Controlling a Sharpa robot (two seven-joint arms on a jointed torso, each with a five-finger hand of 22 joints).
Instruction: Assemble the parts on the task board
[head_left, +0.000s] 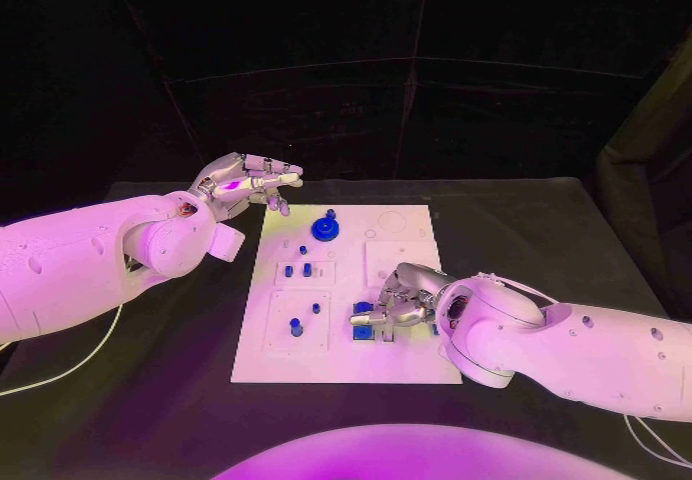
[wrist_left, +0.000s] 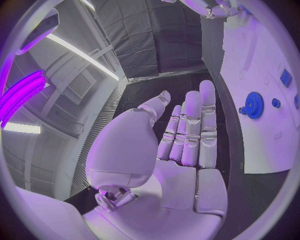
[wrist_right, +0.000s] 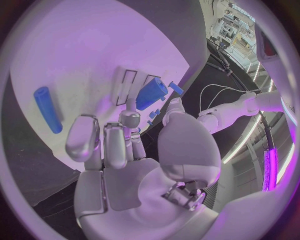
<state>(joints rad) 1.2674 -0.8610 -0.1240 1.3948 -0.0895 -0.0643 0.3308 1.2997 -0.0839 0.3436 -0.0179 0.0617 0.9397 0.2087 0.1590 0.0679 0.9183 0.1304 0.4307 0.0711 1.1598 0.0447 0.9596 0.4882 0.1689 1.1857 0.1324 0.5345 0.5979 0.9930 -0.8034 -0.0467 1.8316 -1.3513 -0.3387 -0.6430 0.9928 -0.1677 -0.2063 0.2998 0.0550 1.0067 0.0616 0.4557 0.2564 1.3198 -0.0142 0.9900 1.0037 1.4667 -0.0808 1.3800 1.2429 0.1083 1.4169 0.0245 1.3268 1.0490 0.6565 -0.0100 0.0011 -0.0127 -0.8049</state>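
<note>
left hand (head_left: 242, 183) hovering empty off the task board (head_left: 351, 350) corner, fingers loosely spread, right hand (head_left: 400, 303) fingers above a blue part (head_left: 364, 333), not gripping it

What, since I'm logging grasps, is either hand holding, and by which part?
The right hand has nothing between its fingers; the left hand holds nothing.

black table (head_left: 173, 420), white cable (head_left: 65, 365) at its edge

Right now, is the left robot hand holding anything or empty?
Empty. The left robot hand has its fingers straight and apart, nothing in the palm, raised beside the task board.
</note>
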